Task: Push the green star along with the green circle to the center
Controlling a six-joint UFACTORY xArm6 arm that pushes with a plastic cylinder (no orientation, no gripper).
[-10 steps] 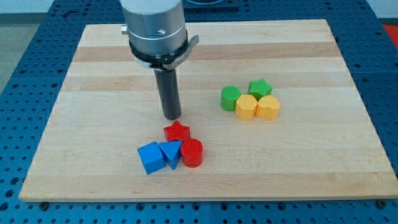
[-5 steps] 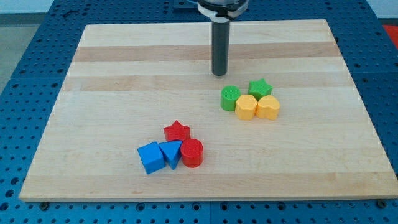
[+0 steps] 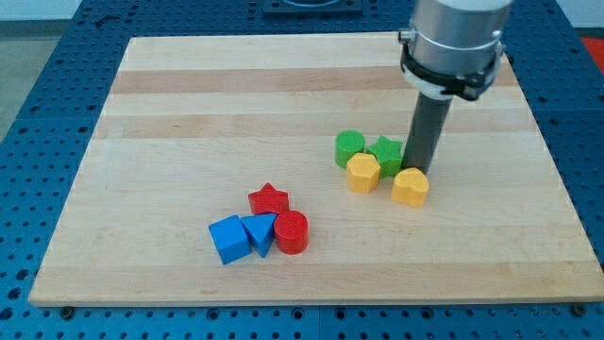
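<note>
Lower centre of the desk [image 3: 142, 104], left to right: blue cube [image 3: 229, 239], blue triangle [image 3: 258, 231], red star [image 3: 269, 199], red cylinder [image 3: 291, 232], all clustered. Right of centre: green circle [image 3: 349, 147] touches green star [image 3: 385, 153]; two yellow blocks [image 3: 363, 173] [image 3: 410, 187] sit below. My tip [image 3: 416, 170] touches the star's right side. No fingers fitted.

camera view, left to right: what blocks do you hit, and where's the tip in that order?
blue cube → blue triangle → red star → red cylinder → green circle → yellow hexagon → green star → yellow heart, my tip just above it.

My tip [image 3: 416, 170] stands right of the green star [image 3: 385, 151].
</note>
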